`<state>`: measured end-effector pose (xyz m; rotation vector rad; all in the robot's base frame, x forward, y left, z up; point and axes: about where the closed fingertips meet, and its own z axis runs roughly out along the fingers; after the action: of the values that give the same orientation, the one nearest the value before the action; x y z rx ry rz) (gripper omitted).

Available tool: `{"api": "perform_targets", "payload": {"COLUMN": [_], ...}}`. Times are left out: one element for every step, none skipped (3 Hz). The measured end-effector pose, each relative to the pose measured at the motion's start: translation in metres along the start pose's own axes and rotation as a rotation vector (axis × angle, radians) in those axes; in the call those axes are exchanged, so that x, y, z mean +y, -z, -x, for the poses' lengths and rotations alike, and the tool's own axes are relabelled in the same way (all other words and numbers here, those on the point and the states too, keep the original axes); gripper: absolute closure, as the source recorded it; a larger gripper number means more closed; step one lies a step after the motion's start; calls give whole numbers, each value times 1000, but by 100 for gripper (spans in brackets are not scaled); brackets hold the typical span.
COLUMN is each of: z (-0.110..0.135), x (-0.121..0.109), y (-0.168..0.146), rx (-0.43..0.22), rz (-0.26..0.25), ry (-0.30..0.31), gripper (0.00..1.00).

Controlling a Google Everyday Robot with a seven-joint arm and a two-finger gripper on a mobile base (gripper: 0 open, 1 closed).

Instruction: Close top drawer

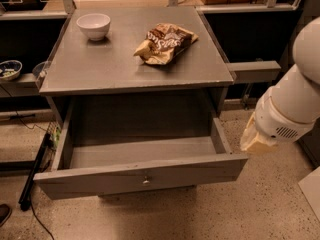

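The top drawer [100, 176] stands pulled far out beneath the tabletop [100, 69], its small round knob [145, 180] facing the room, so none of the closing looks done yet. The gripper [256, 140] hangs just beside the drawer's front right corner, seemingly not touching the panel, and I cannot tell whether it is spread or pressed together. To my eye the whole push is left, while 1 white bowl [94, 25] and 1 crumpled snack bag [165, 43] sit up top.
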<state>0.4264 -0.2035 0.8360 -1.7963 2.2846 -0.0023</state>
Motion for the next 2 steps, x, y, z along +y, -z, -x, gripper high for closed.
{"api": "perform_targets", "payload": {"z": [-2, -3], "x": [3, 7], "y": [-37, -43], "rx": [1, -1], "rz": [67, 77], "ry": [7, -4], "gripper": [100, 100]}}
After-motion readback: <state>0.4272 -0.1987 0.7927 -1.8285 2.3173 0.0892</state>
